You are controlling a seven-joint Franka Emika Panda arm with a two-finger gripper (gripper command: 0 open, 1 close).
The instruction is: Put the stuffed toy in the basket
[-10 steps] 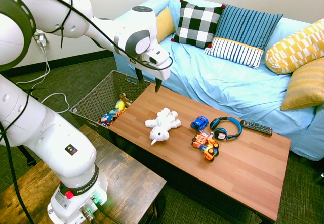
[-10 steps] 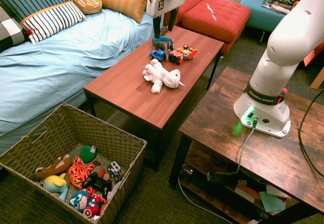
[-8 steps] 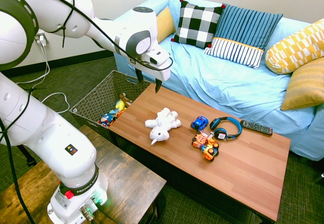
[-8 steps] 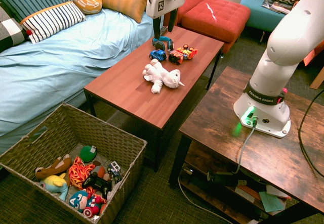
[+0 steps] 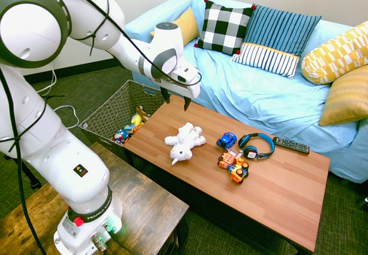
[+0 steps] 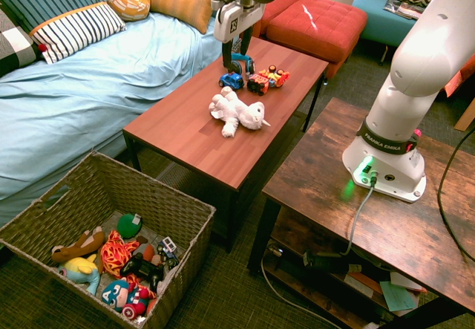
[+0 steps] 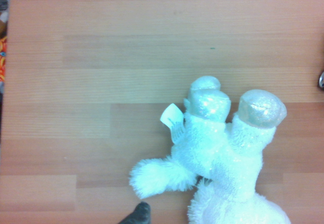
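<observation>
Your fingers (image 5: 175,98) hang spread and empty above the desk (image 5: 287,191), short of the stuffed toy (image 5: 184,141) lying on it. Descend off-centre and you may pinch only loose fur, dropping it before the basket (image 6: 89,195).

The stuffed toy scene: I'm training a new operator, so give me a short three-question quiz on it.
1. True or false: the stuffed toy already lies in the basket.
2. The gripper is: A) open and empty, B) shut on the toy.
3. Which toy vehicle stands nearest the headphones on the coffee table?

Key:
1. False; it lies on the table.
2. A.
3. The blue toy car.
</observation>
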